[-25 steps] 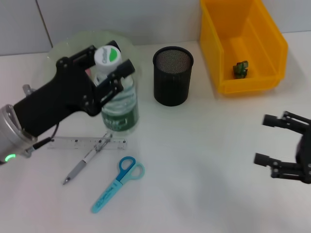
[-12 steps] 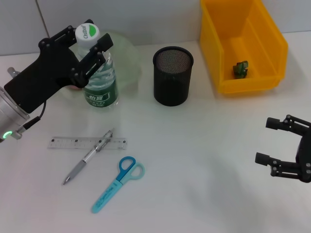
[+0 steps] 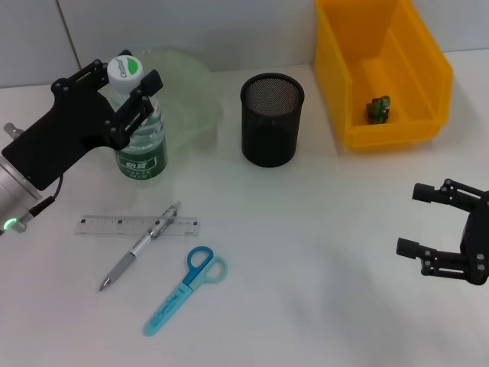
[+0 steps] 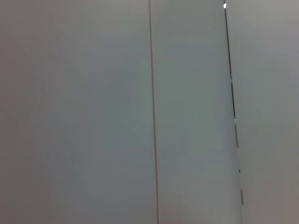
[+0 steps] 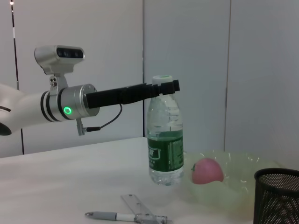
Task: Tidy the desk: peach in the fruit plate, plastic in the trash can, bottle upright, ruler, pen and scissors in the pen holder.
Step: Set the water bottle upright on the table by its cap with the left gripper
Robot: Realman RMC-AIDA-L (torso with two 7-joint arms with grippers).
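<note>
A clear bottle (image 3: 140, 145) with a green label and white cap is held upright just above the table, just left of the pale green fruit plate (image 3: 195, 88). My left gripper (image 3: 124, 79) is shut on the bottle at its neck, seen side-on as the left gripper (image 5: 163, 87) in the right wrist view. The pink peach (image 5: 207, 170) lies in the plate (image 5: 236, 186). The ruler (image 3: 137, 225), pen (image 3: 136, 250) and blue scissors (image 3: 186, 289) lie flat near the front. The black mesh pen holder (image 3: 271, 118) stands at centre. Green plastic (image 3: 377, 108) lies in the yellow trash can (image 3: 428, 69). My right gripper (image 3: 447, 233) hangs open at right.
The left wrist view shows only a grey panelled wall (image 4: 149, 112). Bare white table (image 3: 321, 252) stretches between the scissors and the right gripper. The pen lies partly across the ruler.
The left gripper has carried the bottle back and to the left, from above the ruler to beside the fruit plate. The right gripper has barely shifted.
</note>
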